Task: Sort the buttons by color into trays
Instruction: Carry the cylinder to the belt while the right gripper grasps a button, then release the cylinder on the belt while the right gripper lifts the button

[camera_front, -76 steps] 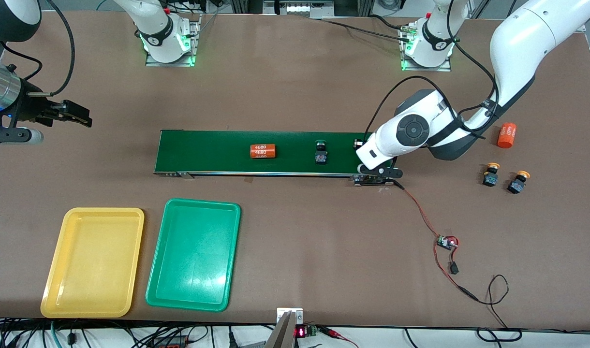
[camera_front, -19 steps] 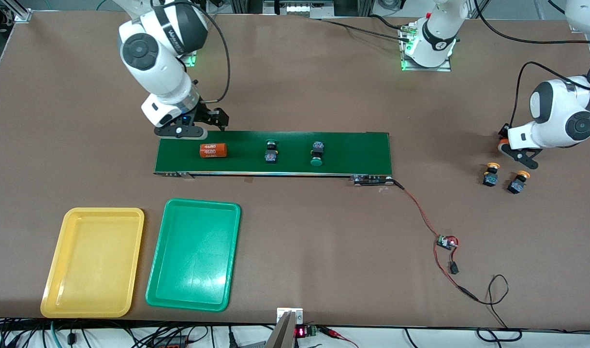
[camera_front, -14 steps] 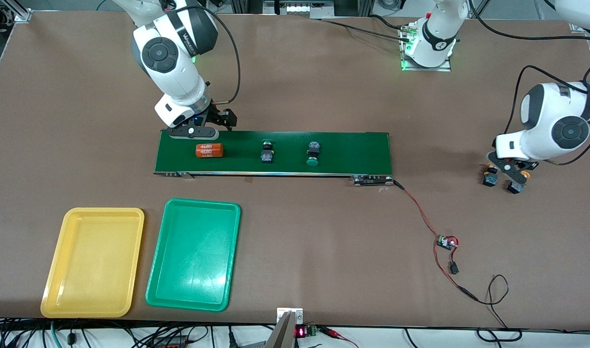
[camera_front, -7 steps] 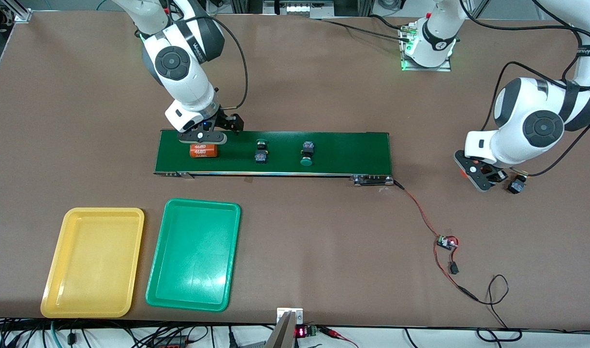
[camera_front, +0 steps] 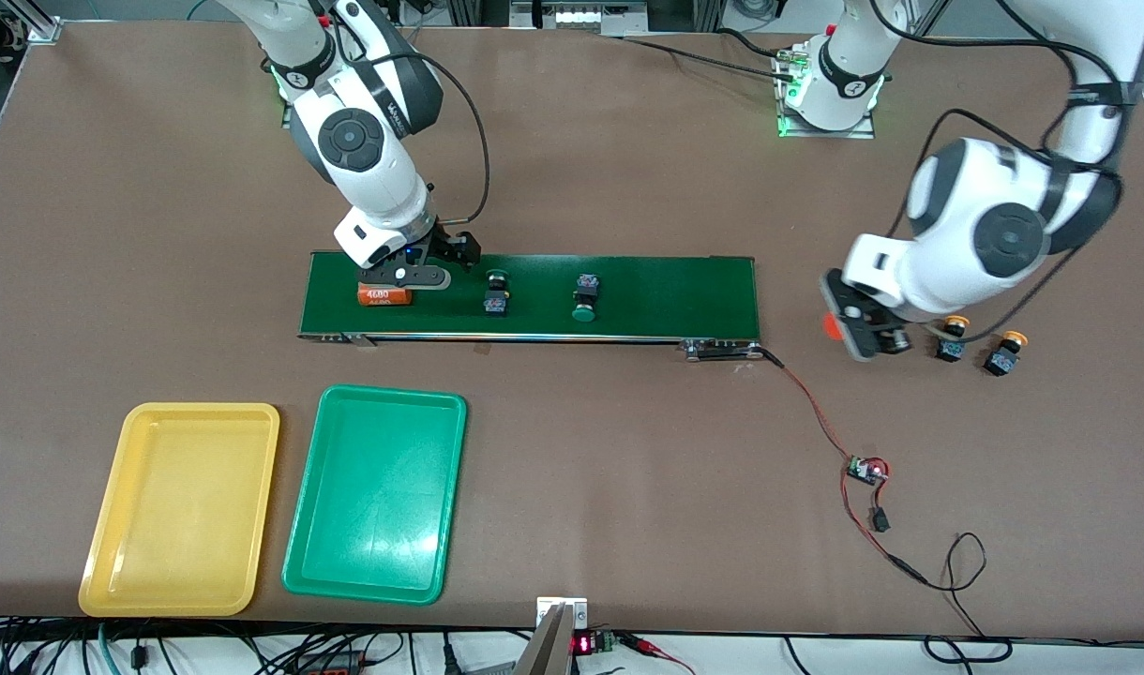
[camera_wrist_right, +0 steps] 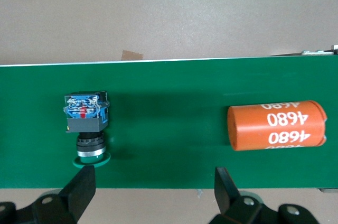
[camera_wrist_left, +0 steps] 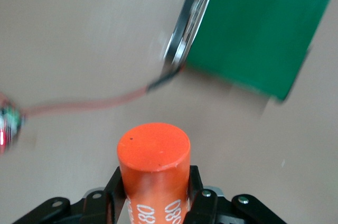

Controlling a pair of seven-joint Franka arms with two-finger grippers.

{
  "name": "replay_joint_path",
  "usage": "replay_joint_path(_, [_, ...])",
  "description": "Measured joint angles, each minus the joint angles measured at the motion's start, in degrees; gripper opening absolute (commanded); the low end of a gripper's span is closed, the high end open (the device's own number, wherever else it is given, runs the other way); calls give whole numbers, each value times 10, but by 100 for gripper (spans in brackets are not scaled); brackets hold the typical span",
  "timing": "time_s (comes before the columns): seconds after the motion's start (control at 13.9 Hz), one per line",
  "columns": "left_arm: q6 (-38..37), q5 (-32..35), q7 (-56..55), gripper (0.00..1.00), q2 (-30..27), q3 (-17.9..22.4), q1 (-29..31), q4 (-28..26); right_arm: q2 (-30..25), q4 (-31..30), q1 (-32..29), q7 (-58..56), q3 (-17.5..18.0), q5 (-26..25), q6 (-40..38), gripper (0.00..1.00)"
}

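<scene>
Belt (camera_front: 647, 295): you see a long, flat, dark green strip lying across the table.
Green buttons (camera_front: 495, 292) (camera_front: 585, 298): both lie on the belt; black blocky bodies, round glossy caps.
Yellow buttons (camera_front: 952, 337) (camera_front: 1003, 352): both rest on the brown tabletop toward the left arm's end.
Right gripper (camera_wrist_right: 153, 192): over the belt, jaws spread wide, nothing between them.
Cylinder (camera_wrist_right: 275, 125): smooth, orange, white digits; it lies on the belt under the right gripper.
Left gripper (camera_wrist_left: 154, 195): over the tabletop beside the belt's end, clamped on a second cylinder (camera_wrist_left: 153, 174), flat-topped and orange.
Trays (camera_front: 180, 506) (camera_front: 375, 494): yellow and green, shallow plastic, rounded corners, nearer the camera than the belt.
</scene>
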Motion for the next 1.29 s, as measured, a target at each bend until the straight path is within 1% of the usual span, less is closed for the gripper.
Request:
replay_joint_path(0.14, [-2, -46, -1, 17, 4, -1, -31, 5, 5, 0, 1, 1, -2, -11, 0, 100])
replay_joint_path(0.22, [-2, -57, -1, 17, 9, -1, -39, 5, 7, 0, 1, 1, -3, -16, 0, 100])
replay_joint_path(0.72, [21, -63, -10, 16, 59, -4, -114, 9, 11, 2, 3, 1, -4, -23, 24, 100])
replay_joint_path(1.0, [59, -63, -28, 17, 86, -9, -138, 7, 21, 2, 5, 1, -8, -32, 40, 100])
replay_joint_path(1.08, [62, -63, -29, 18, 91, -9, -140, 7, 24, 2, 6, 1, -10, -32, 45, 100])
replay_joint_path(1.15, [63, -63, -29, 22, 95, -9, -142, 7, 28, 2, 7, 1, -12, -33, 50, 100])
replay_joint_path(1.22, [64, -63, -29, 37, 98, -9, -145, 7, 32, 2, 8, 1, -14, -33, 54, 100])
replay_joint_path(1.29, [65, -63, -30, 99, 101, -9, -147, 7, 37, 2, 14, 1, -19, -34, 57, 100])
